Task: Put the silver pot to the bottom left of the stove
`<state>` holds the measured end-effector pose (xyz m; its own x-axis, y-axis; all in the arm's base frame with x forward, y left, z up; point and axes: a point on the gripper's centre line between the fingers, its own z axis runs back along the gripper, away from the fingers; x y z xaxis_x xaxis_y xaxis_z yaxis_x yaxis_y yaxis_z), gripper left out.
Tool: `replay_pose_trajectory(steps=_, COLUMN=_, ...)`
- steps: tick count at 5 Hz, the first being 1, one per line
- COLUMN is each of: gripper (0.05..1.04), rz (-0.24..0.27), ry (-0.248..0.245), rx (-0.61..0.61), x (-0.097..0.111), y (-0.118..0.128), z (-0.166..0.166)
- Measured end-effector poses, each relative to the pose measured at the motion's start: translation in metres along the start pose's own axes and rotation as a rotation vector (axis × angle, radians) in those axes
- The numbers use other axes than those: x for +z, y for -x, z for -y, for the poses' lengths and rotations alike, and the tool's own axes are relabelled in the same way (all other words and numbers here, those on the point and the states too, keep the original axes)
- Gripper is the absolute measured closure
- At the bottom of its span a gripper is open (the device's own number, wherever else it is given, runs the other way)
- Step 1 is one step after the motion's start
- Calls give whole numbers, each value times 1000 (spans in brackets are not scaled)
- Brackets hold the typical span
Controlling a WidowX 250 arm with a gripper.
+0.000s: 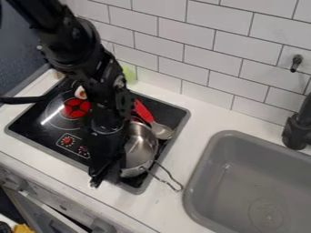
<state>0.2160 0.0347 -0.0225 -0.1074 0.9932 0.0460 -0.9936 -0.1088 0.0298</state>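
Camera view: fixed, mounted above the counter (200, 124), pitched down at a slant, facing the tiled wall (200, 50), which spans 11 to 3 o'clock. Framing rotated, counter running from 10 to 4. Range close: stove (36, 122) fits whole around 9 o'clock; sink (234, 164), around 4, is cut by the frame. Oven front (48, 196) at 7.
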Motion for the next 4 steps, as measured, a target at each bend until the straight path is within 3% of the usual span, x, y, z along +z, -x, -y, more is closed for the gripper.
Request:
replay_pose_trajectory(steps=2, gripper=1000, rz=-32, ry=45, rx=41, x=21, y=-14, z=-2)
replay_pose_trajectory(steps=4, gripper=1000, rz=-30, ry=121, rx=183, x=42, y=-56, z=10)
